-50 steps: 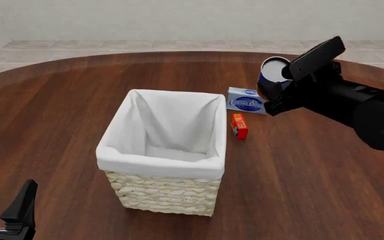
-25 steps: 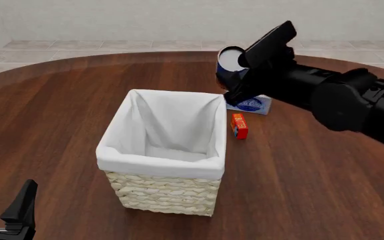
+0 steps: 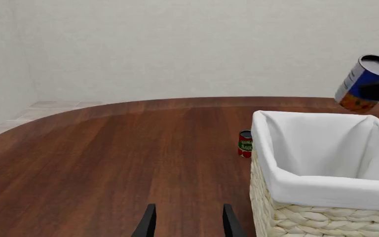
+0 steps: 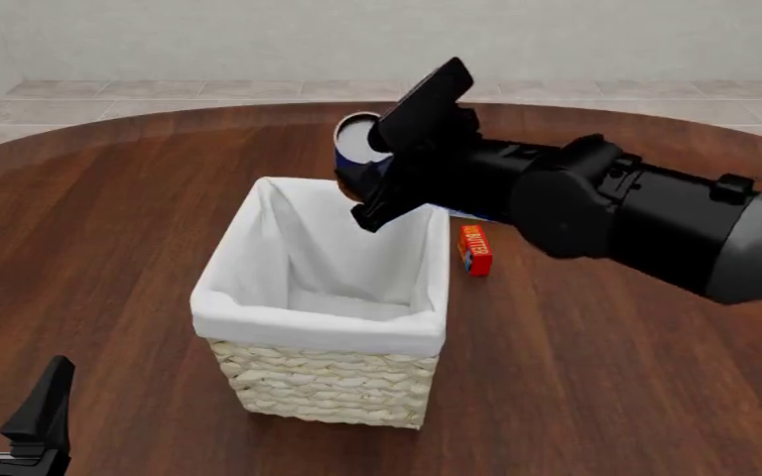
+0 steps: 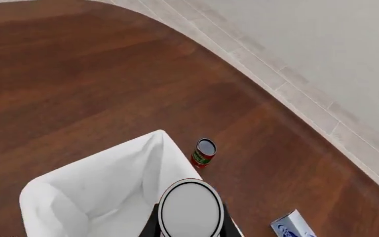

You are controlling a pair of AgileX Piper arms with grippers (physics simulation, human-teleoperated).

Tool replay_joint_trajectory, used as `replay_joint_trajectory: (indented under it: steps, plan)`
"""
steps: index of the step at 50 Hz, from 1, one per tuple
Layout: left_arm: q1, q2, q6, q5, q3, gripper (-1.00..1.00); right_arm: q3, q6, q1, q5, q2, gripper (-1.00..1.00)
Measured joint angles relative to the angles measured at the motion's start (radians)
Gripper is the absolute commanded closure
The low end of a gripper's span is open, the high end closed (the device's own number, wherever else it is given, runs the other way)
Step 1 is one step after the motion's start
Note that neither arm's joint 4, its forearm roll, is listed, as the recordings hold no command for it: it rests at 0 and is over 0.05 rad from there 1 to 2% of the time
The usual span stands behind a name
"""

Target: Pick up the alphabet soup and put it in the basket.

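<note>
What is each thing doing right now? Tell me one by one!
alphabet soup: held in the air, tilted, above the basket's far rim.
basket: upright, open, nothing seen inside.
right end effector: shut on the alphabet soup.
left end effector: open, holding nothing.
small red-green can: standing upright beyond the basket.
orange-red box: standing on the table.

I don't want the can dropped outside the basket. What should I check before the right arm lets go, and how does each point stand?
1. Soup can held in right gripper: ok.
2. Can over the basket opening: not ok; it hangs at the far rim, tilted.
3. Basket upright, lining open: ok.
4. Left gripper away from the basket: ok, open near the table's near edge.
5. Small red-and-green can behind the basket, out of the path: ok.
6. Orange box clear: ok.
</note>
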Motion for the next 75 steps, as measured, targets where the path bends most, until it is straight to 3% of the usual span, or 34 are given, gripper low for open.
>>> replay_joint_trajectory:
  steps: [25,75]
  plan:
    - [0.000,0.000,0.000,0.000,0.000,-1.00,-0.080,0.044,0.050,0.067,0.142,1.00]
    - [0.000,0.000,0.000,0.000,0.000,-1.00,-0.160,0.058,0.098,0.217,0.307,1.00]
